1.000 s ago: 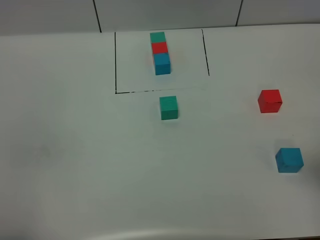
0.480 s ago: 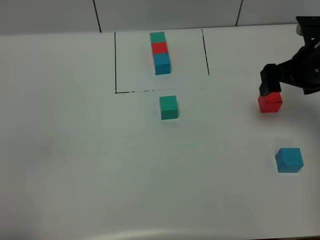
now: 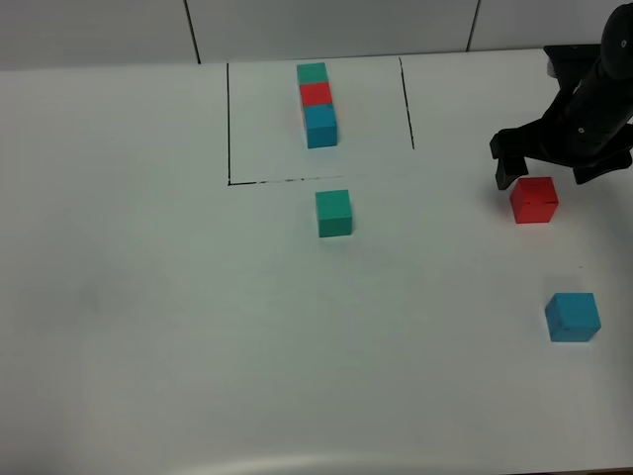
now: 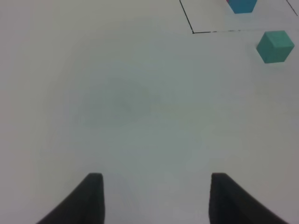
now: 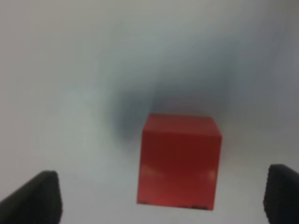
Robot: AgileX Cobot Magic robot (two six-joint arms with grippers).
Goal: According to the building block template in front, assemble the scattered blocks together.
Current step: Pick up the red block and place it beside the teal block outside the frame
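Your L gripper [image 4: 154,189] shows only in its wrist cam: jaws a little apart, nothing btwn them, bare white table [image 3: 119,297] under it. In the overhead view, upper centre, you've got the building block template [image 3: 316,104], a green-red-blue row inside the black drawn lines [image 3: 228,119]. Just below that frame, mid-picture, the teal-green cube [image 3: 334,213] stands alone. Far right, upper-mid height, your R gripper [image 3: 541,176] hangs over the red cube [image 3: 534,200], jaws spread wide either side, not gripping; wrist cam shows gaps both sides. Lower right sits the blue cube [image 3: 573,317], well apart from the rest.
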